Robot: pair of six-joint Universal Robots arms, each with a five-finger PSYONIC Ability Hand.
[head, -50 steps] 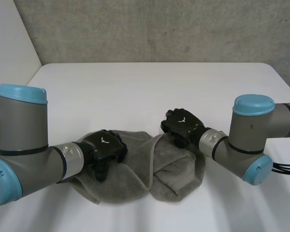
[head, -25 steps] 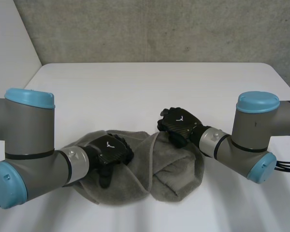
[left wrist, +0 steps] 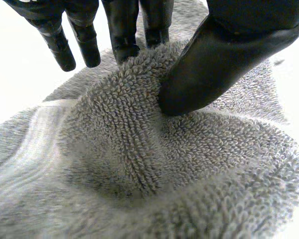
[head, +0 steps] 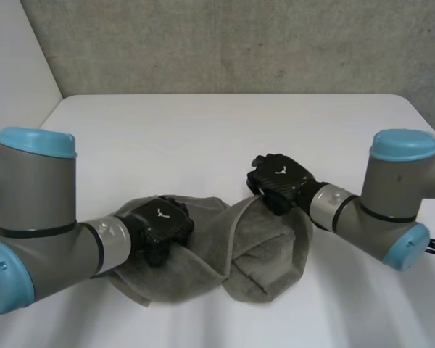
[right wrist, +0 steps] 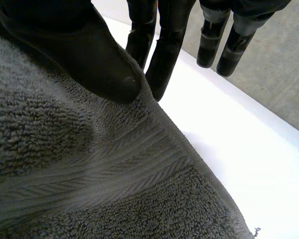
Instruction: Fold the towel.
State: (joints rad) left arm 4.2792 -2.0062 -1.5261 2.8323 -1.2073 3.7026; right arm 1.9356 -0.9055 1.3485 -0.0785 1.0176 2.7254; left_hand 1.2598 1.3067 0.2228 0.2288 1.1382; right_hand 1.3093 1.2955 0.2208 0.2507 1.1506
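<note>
Grey terry-cloth towel point(head: 261, 261) lies bunched near the white table's point(head: 203, 138) front, with the black left hand point(head: 159, 223) and right hand point(head: 279, 181) on it. At the left wrist, thumb and fingers point(left wrist: 122, 30) pinch a raised ridge. At the right wrist, the thumb clamps the banded hem against the fingers point(right wrist: 164, 55). Best to lift both pinches evenly and draw the cloth taut.

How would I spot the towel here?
On the white table, close to the robot, lies the towel. It is rumpled grey terry cloth, the one soft thing there, pinched by the left hand and the right hand.
</note>
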